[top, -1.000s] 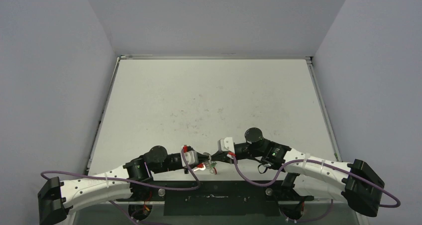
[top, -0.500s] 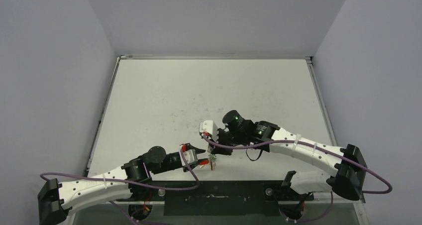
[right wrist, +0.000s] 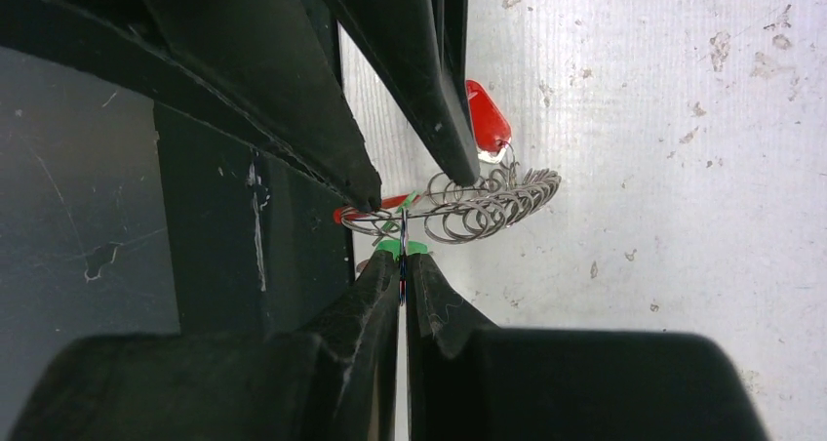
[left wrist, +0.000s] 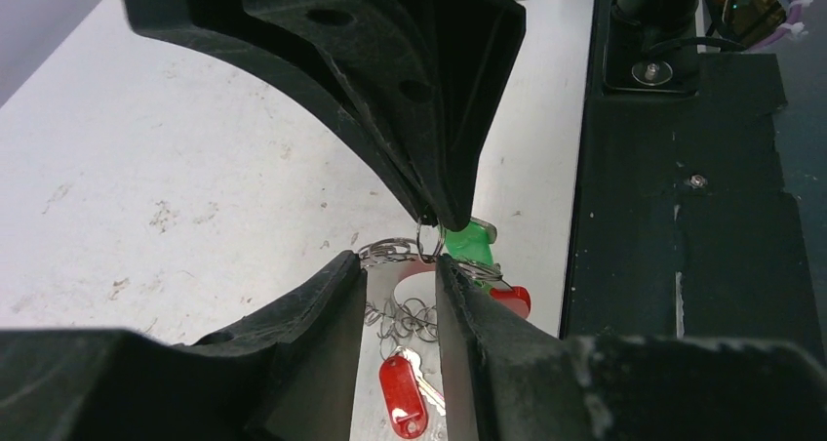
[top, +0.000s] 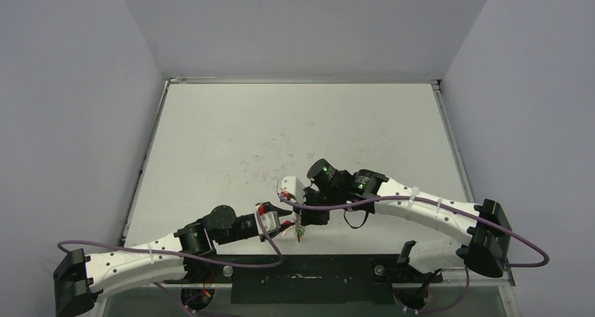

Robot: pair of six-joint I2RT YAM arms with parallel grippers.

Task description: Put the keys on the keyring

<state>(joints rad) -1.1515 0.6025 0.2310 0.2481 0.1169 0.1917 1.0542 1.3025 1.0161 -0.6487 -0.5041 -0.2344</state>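
Note:
The keyring (left wrist: 390, 253) is a springy silver coil lying across the tips of my left gripper (left wrist: 400, 265). Its jaws stand a little apart, and the table shows between them. More of the coil (right wrist: 488, 207) runs past the left fingers (right wrist: 458, 158) in the right wrist view. A red tag with a silver key (left wrist: 402, 402) hangs under the coil. My right gripper (right wrist: 402, 260) comes in tip to tip with the left one and is shut on a small silver ring linked to the coil. Both grippers meet low over the table's near edge (top: 297, 226).
A black base plate (top: 309, 278) runs along the near edge just beside the keys, also seen as the plate (left wrist: 683, 217). Purple cables (top: 330, 208) loop off both wrists. The white table (top: 295, 135) stretches away to the back wall.
My right gripper has turned, its tips staying by the left gripper. The left jaws, shut a second ago, have parted.

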